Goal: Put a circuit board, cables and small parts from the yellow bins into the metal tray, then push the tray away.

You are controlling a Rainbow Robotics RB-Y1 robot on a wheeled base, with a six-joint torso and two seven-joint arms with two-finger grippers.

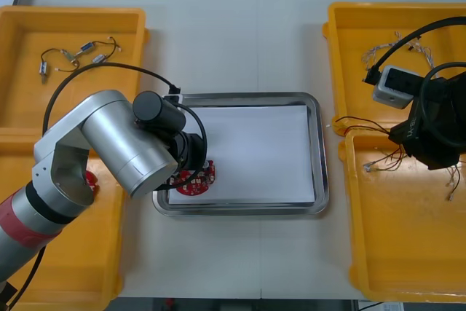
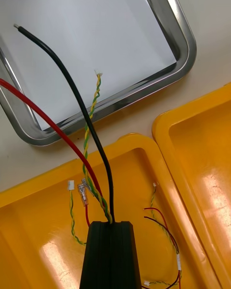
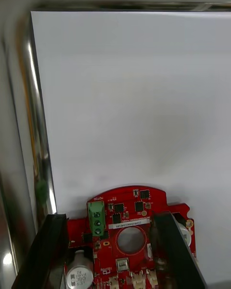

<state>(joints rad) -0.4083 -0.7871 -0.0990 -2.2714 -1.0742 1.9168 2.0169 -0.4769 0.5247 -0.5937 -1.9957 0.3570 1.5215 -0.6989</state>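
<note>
- Far left yellow bin (image 1: 22,20): contains a thin dark cable (image 1: 62,63) with small metal parts (image 1: 86,47) along it.
- Near left yellow bin (image 1: 109,253): the left arm crosses above it toward the tray.
- Left gripper (image 3: 108,221): positioned at the near-left corner of the metal tray (image 1: 247,97). The jaws stand apart by the width of the round red circuit board (image 3: 126,209) and have it between them, one jaw on each side.
- Circuit board location: over the tray's white lining, just beside the left rim. Contact with the lining cannot be determined.
- Surface (image 1: 218,34): light, carrying the tray between the two pairs of bins.
- Right gripper (image 2: 110,224): above the near right yellow bin (image 1: 364,253), near its far-left corner. The jaws are closed together at the middle on three cables (image 1: 378,156) — a black cable (image 2: 72,87), a red cable (image 2: 43,116) and a twisted yellow-and-green cable (image 2: 94,106).
- In the right wrist view the three held cables extend from the fingertips toward the tray's corner.
- Loose cables (image 2: 163,226) lie on the floor of the near right bin.
- Far right yellow bin (image 1: 342,34): contains further thin wires (image 1: 380,52).
</note>
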